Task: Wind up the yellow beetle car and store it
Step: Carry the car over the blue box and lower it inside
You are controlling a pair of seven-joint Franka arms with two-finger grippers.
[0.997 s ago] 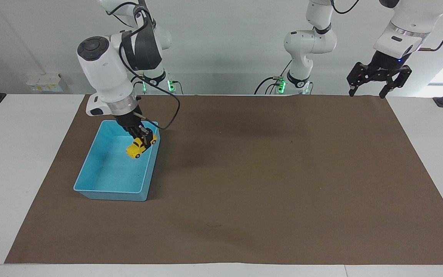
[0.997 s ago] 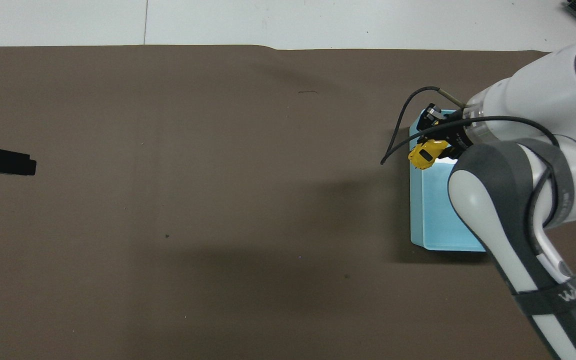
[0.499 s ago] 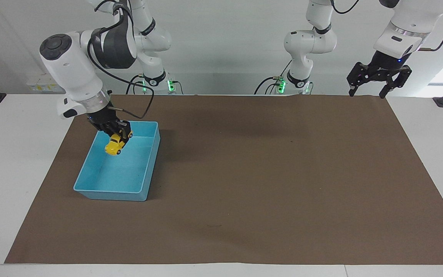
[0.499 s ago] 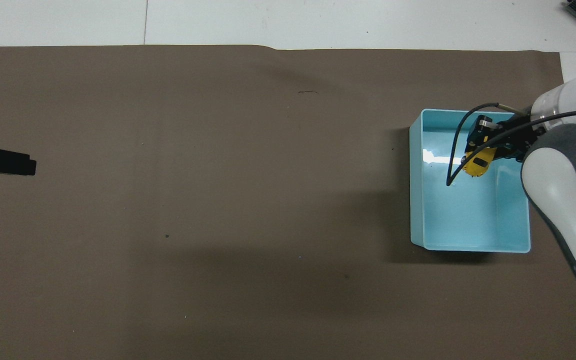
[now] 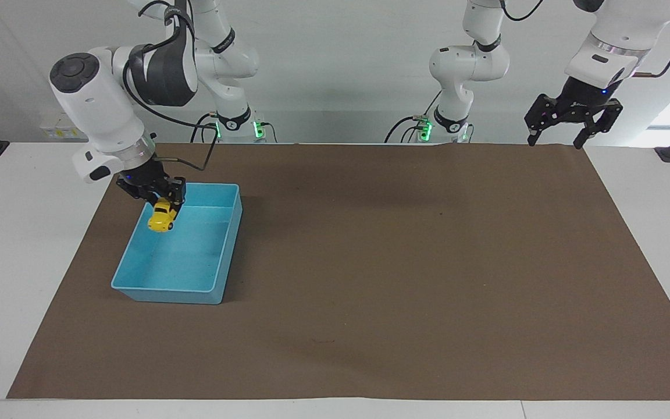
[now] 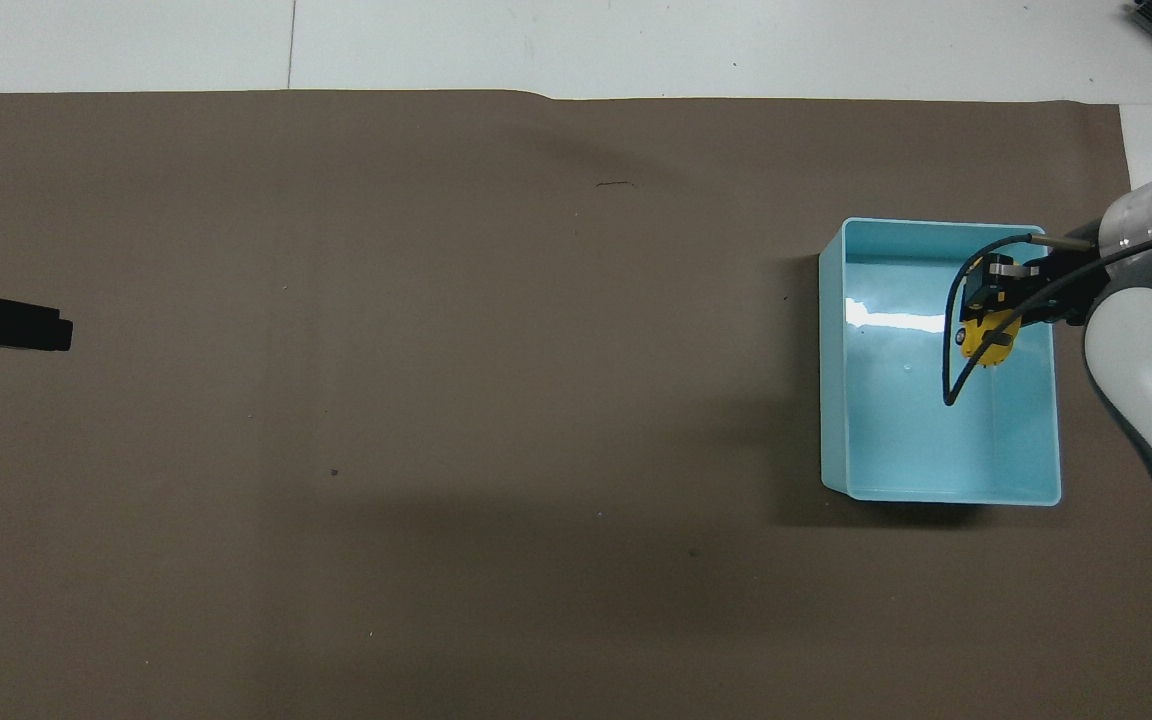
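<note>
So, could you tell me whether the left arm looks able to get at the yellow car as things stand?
Probably not: the yellow beetle car hangs in the right gripper over the light blue bin at the right arm's end, while the left gripper waits open over the mat's other end.

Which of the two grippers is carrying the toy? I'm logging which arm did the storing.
The right gripper: it is shut on the yellow beetle car, hanging over the light blue bin. The left gripper waits with nothing in it, up over the brown mat's corner.

High facing camera, steep overhead, shared table [image 5: 32,244]
</note>
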